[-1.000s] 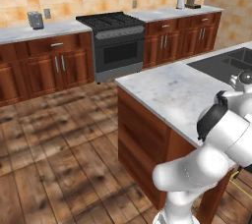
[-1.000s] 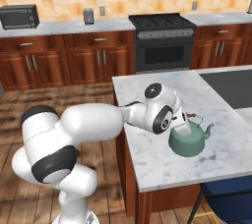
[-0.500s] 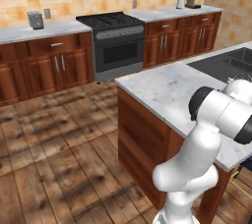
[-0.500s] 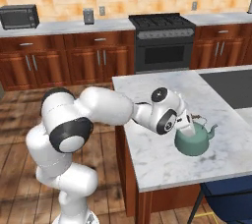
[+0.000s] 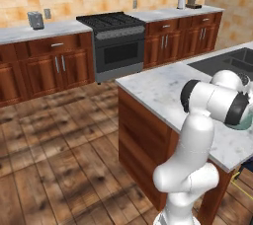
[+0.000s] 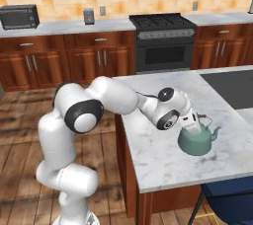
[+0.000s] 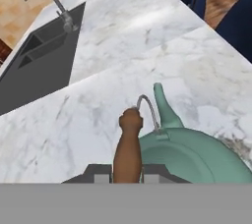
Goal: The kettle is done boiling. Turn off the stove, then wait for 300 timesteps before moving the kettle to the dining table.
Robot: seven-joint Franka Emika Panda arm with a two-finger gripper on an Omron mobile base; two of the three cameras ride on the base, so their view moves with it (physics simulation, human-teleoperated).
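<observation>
1. Teal-green and squat, the kettle [image 6: 196,141] stands upright on the marble top of the dining table [image 6: 163,162], well apart from the stove [image 6: 162,41] across the floor.
2. In the right base view its spout points right and a little up-picture; in the hand view the spout [image 7: 164,105] points up-picture, toward the sink [image 7: 42,56]. Its long axis runs from the handle side to the spout, roughly along the table's near edge.
3. My gripper [image 6: 192,124] sits right over the kettle's top, jaws closed down narrow on the kettle's brown handle grip [image 7: 128,149], which rises between my fingers in the hand view; the thin wire arch [image 7: 147,111] curves off just beyond it.
4. Bare marble lies on every side of the kettle: a broad stretch toward the sink, and more toward the corner of the table nearest the stove.
5. The near table edge lies below the kettle in the right base view, with a dark blue chair [image 6: 230,199] tucked just under it.
6. My arm's elbow [image 5: 213,101] covers most of the kettle from the left base view.
</observation>
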